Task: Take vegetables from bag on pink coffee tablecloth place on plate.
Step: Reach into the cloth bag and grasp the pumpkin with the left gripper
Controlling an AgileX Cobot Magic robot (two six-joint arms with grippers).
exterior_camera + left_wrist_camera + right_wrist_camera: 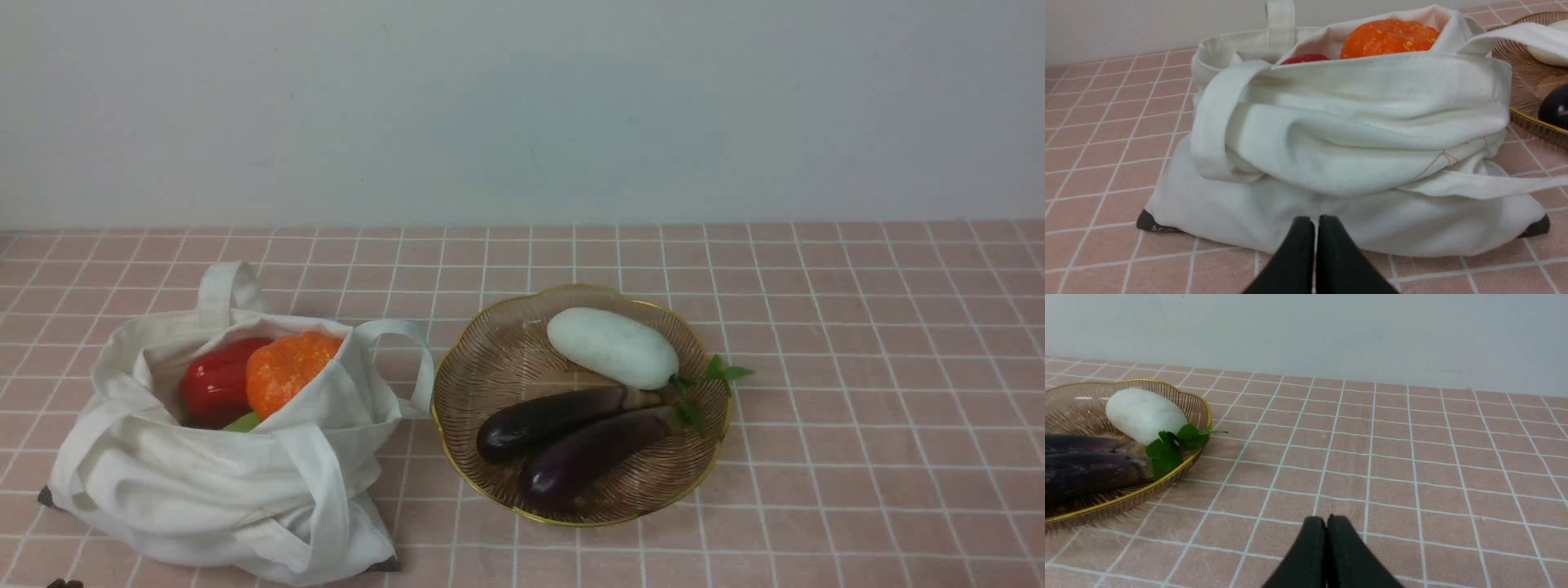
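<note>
Bag [1351, 134] just ahead of closed left jaws

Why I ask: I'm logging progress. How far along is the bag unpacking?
Partway, it seems: a white vegetable and two purple eggplants already lie on the plate. In hand: nothing; the left gripper and right gripper are both shut and empty. Left: the pumpkin, red pepper and a green piece sit in the bag.

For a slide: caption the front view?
Cream cloth tote holding red pepper and orange pumpkin beside gold-rimmed brown plate of two purple eggplants and a white eggplant, on pink gridded tablecloth.
</note>
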